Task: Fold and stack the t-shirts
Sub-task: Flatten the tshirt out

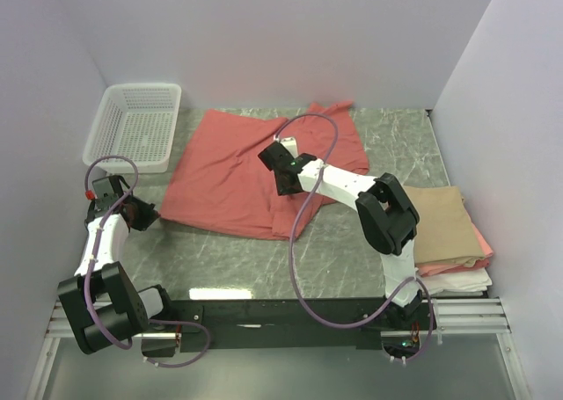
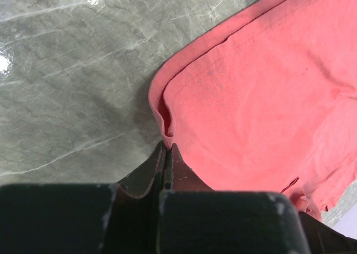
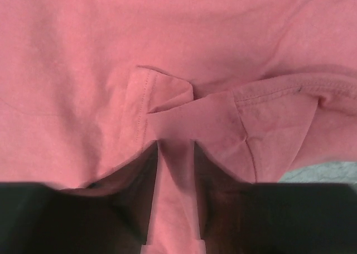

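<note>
**A:** Where does the salmon-red shirt (image 1: pixel 230 176) lie?

**B:** Spread flat on the grey marbled table (image 1: pixel 229 259), towards the back and about the middle. One sleeve points to the far right corner.

**A:** And the claws?

**B:** The right gripper (image 3: pixel 175 145) is down on the cloth near the shirt's middle. Its jaws stand partway apart, a strip of red cloth fills the gap, and a small raised fold sits just past the tips. I cannot tell whether they clamp it. The left gripper (image 2: pixel 166 147) is pressed tight together, with its tips at the hem on the shirt's near left corner. Whether any cloth is caught there, I cannot tell.

**A:** What stands in the way?

**B:** The right arm (image 1: pixel 347 187) reaches across the shirt's right half and hides part of it. Its purple cable (image 1: pixel 303 211) loops over the cloth and down off the near hem.

**A:** Around it?

**B:** On the right, apart from the red one, is a folded pile: a tan shirt (image 1: pixel 444 224) on top, a pink shirt (image 1: pixel 453 265) under it and a white shirt (image 1: pixel 457 281) lowest. At the far left a white mesh basket (image 1: pixel 136 127) sits just beside the shirt's left edge.
</note>
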